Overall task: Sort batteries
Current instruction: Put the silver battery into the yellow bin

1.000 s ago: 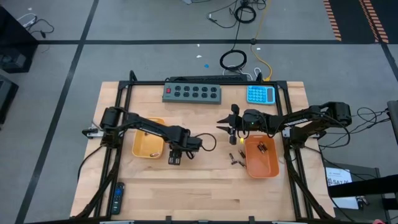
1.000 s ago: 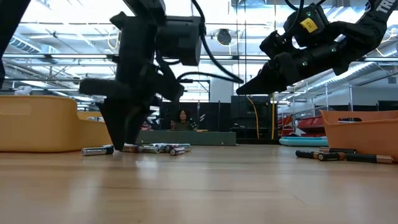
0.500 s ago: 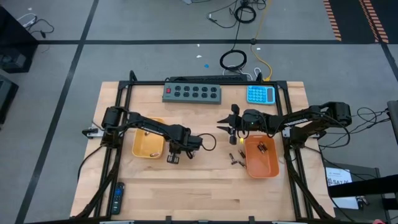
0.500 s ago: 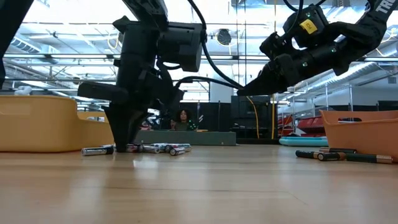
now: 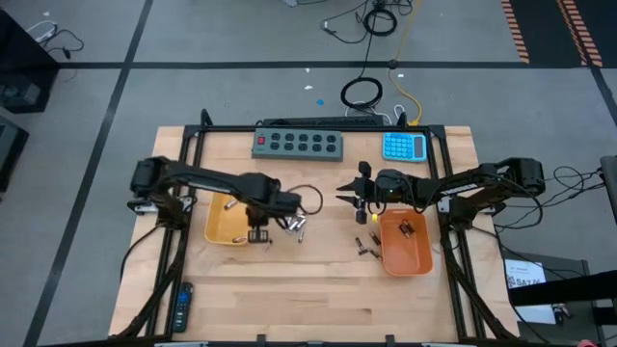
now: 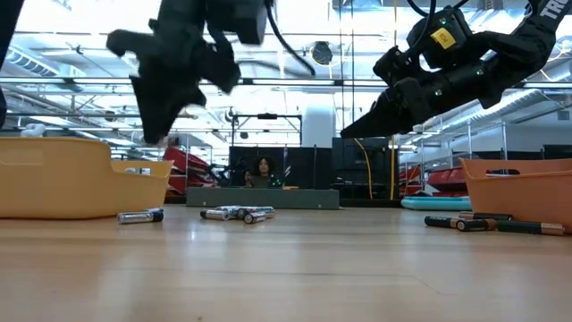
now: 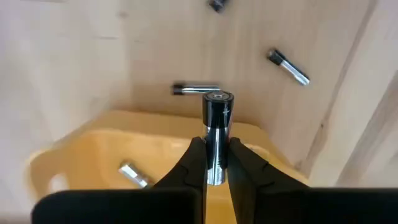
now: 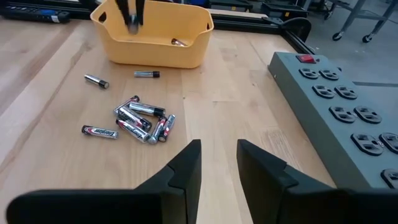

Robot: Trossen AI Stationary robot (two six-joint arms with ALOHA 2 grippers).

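Note:
My left gripper (image 5: pixel 256 234) is raised over the right rim of the yellow tray (image 5: pixel 227 224) and is shut on a silver and black battery (image 7: pixel 217 124). A battery (image 7: pixel 134 175) lies inside that tray. A heap of silver batteries (image 5: pixel 294 224) lies on the table to the right of the tray. Dark batteries (image 5: pixel 364 243) lie beside the orange tray (image 5: pixel 405 243), which holds some more. My right gripper (image 5: pixel 345 196) hangs open in the air at the orange tray's far left corner, holding nothing. My left gripper pinches the battery's side (image 7: pixel 215 155) between its two fingers. The fingers point down and run along the battery, whose far end (image 7: pixel 218 97) sticks out past the fingertips. The battery is lifted clear, above the yellow tray's rim (image 7: pixel 186 121).
A grey power strip (image 5: pixel 298 144) and a blue calculator (image 5: pixel 404 146) lie along the table's far edge. A black remote (image 5: pixel 181 306) lies at the near left. Single batteries (image 7: pixel 288 66) lie on the wood near the yellow tray. A person (image 6: pixel 264 170) sits far behind the table.
My left gripper has shut on a battery at the heap, risen from the table and gone left toward the yellow tray, carrying the battery clear of the wood. My right gripper has kept still.

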